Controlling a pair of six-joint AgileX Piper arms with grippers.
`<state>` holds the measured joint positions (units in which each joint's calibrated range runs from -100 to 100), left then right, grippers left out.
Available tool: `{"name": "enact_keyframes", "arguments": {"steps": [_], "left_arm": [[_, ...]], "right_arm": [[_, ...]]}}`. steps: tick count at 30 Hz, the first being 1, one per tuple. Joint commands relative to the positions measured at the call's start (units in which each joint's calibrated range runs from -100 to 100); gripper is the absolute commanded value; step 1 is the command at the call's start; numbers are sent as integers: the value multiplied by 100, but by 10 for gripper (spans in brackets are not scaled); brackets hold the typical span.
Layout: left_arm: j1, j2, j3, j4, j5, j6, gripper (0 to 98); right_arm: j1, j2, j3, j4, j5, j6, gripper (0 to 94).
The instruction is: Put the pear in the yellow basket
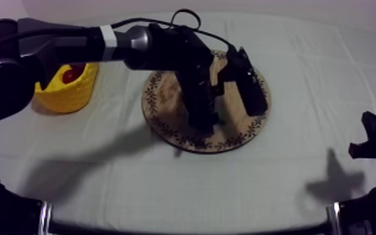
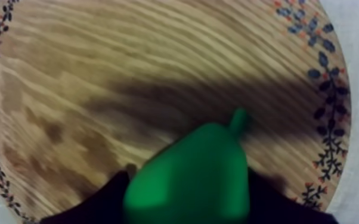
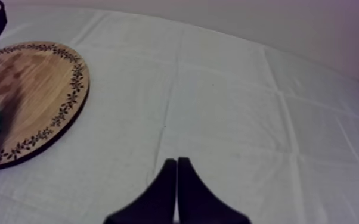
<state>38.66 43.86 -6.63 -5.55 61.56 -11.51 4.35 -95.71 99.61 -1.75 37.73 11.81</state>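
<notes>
The left fingers [image 2: 105, 202] are closing on the pear [image 2: 194, 173] round its broad base, low over the board [image 2: 98, 83], perhaps just touching it. Smooth and tapering, it could squirt free on the swing to the basket [image 1: 65, 95]. The right fingers [image 3: 158, 202] lie pressed together, idle.

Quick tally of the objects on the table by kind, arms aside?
pear: 1
small red fruit: 2
yellow basket: 1
wooden board: 1
Total: 5
</notes>
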Motion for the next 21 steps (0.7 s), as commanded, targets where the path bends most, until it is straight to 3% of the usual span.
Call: {"name": "enact_keyframes", "arguments": {"steps": [1,14,21], "left_arm": [[-18,-48,-13,8,-9,-17,491],[-360,-1273,567,-13,193,17,406],[-761,-2741,1502,-152,669,44,388]], "right_arm": [[1,-5,5,2,1,-1,5],[1,-5,5,2,1,-1,5],[1,-5,5,2,1,-1,5]]}}
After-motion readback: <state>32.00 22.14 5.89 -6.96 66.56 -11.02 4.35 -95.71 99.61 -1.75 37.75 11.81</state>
